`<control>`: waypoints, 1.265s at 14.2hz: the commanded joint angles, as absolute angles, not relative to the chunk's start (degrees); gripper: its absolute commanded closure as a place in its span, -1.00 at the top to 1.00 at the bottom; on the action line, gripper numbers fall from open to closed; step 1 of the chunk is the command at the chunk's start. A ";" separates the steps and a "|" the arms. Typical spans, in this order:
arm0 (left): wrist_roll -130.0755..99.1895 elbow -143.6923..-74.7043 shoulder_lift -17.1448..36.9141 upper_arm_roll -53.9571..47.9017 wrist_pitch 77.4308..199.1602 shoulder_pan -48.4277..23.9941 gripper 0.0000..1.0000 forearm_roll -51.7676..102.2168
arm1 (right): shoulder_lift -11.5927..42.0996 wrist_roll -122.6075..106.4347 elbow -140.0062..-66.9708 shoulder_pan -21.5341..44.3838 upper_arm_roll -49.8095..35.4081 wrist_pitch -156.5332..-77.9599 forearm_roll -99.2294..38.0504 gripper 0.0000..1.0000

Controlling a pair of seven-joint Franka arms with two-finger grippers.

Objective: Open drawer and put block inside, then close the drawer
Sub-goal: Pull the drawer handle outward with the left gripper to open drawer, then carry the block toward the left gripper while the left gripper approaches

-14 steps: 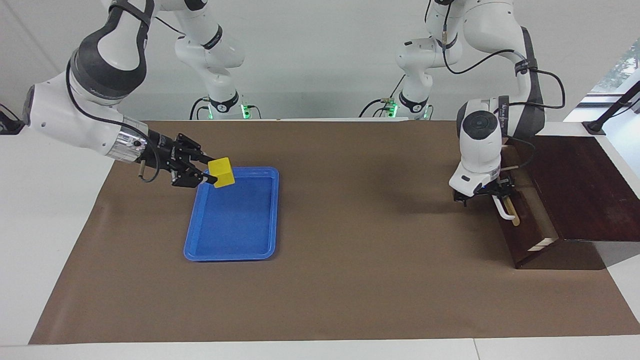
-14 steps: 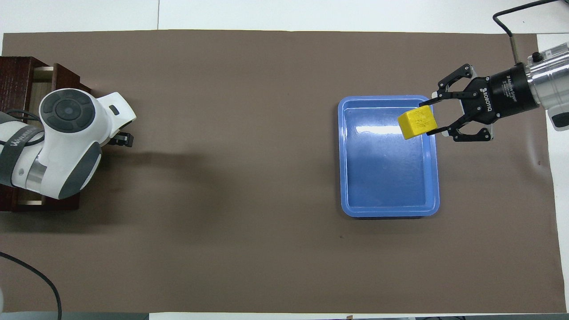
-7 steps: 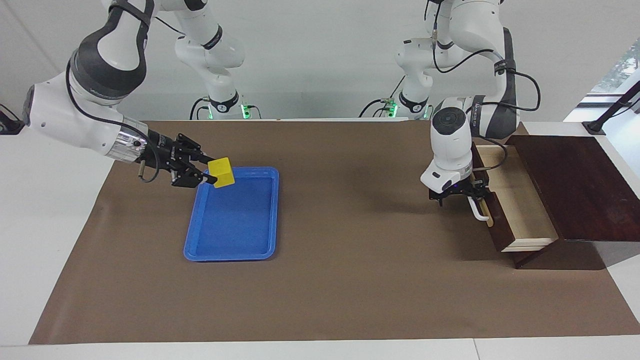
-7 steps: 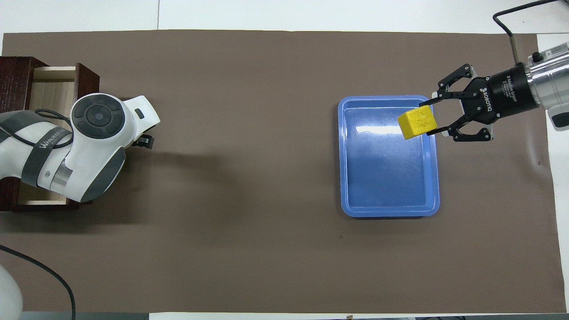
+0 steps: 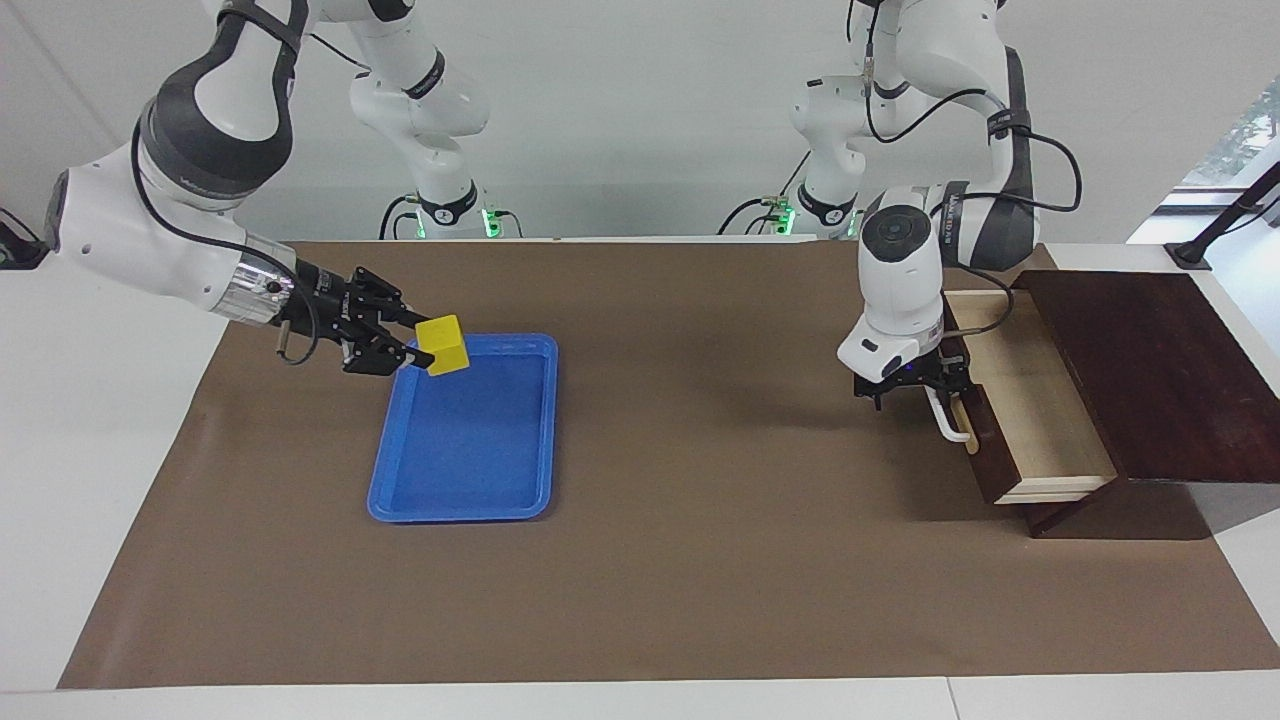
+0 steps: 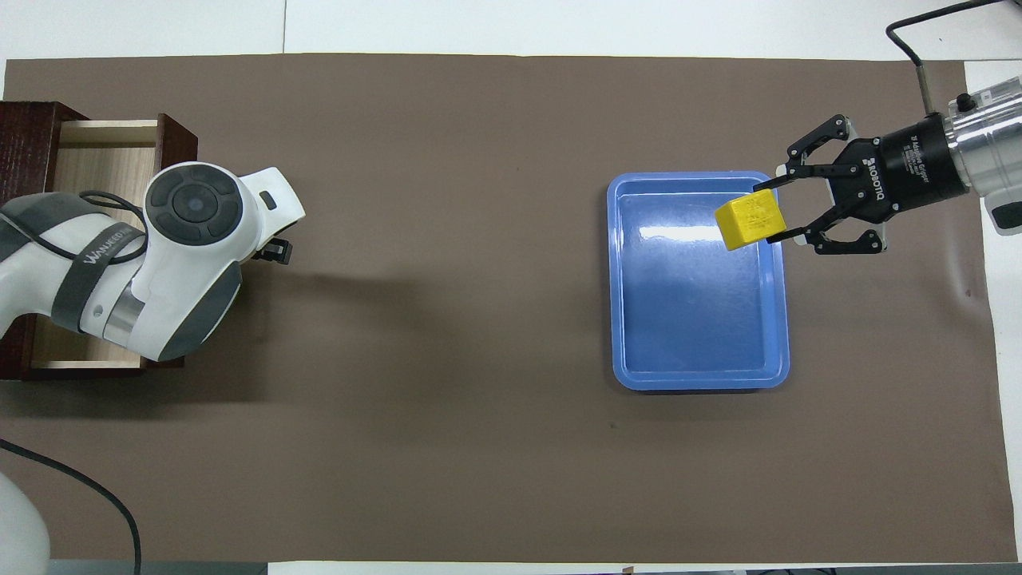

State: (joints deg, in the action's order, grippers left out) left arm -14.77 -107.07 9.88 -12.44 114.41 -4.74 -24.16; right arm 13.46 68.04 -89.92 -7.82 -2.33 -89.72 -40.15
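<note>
The dark brown wooden box (image 5: 1150, 370) stands at the left arm's end of the table. Its drawer (image 5: 1035, 410) is pulled out, showing a pale wood inside (image 6: 104, 160). My left gripper (image 5: 925, 388) hangs at the drawer's white bar handle (image 5: 950, 425), open, with its fingers about the bar. In the overhead view the left wrist covers the handle and most of the drawer. The yellow block (image 5: 443, 345) is in the air, with my right gripper (image 5: 425, 342) shut on it. It hangs over the corner of the blue tray (image 6: 695, 319) toward the right arm's end, also seen as block (image 6: 749, 220) and right gripper (image 6: 770, 214).
A brown mat (image 5: 700, 520) covers the table, with white table margin around it. The flat blue tray (image 5: 470, 440) lies toward the right arm's end with nothing in it. A black cable (image 6: 72, 487) curls in at the mat's edge near the left arm.
My left gripper has drawn the handle toward the middle of the table, and the drawer has slid from barely open to well out. The right gripper and block have stayed put.
</note>
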 commanded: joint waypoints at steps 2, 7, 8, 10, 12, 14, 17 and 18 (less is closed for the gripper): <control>-18.78 -84.16 16.77 -11.69 93.04 -10.53 1.00 -13.81 | 12.74 69.26 -90.35 -7.91 -2.55 -90.00 -39.55 -1.00; -53.11 -78.05 17.84 -11.78 90.96 -15.90 1.00 -5.38 | 12.74 75.39 -90.35 -3.45 -3.25 -93.59 -40.25 -1.00; -59.61 -77.18 17.93 -11.78 91.40 -17.30 1.00 -3.19 | 12.74 78.37 -90.79 -0.99 -3.25 -96.65 -40.25 -1.00; -75.59 -76.64 18.10 -11.78 94.38 -20.20 1.00 -0.36 | 12.83 85.31 -91.40 4.37 -3.25 -104.03 -40.60 -1.00; -91.06 -76.55 18.54 -11.78 98.68 -22.40 1.00 -0.18 | 12.92 90.07 -91.75 7.80 -3.25 -109.05 -42.35 -1.00; -105.74 -74.98 19.33 -11.78 99.93 -23.99 1.00 -0.18 | 12.66 94.37 -93.42 12.90 -3.25 -115.80 -42.98 -1.00; -117.48 -72.17 21.43 -11.25 98.54 -25.48 1.00 -0.44 | 11.60 95.71 -97.72 16.69 -3.25 -123.90 -48.41 -1.00; -119.60 -70.59 22.40 -11.08 96.70 -26.27 1.00 -0.79 | 11.60 95.80 -98.34 17.74 -3.25 -124.97 -48.69 -1.00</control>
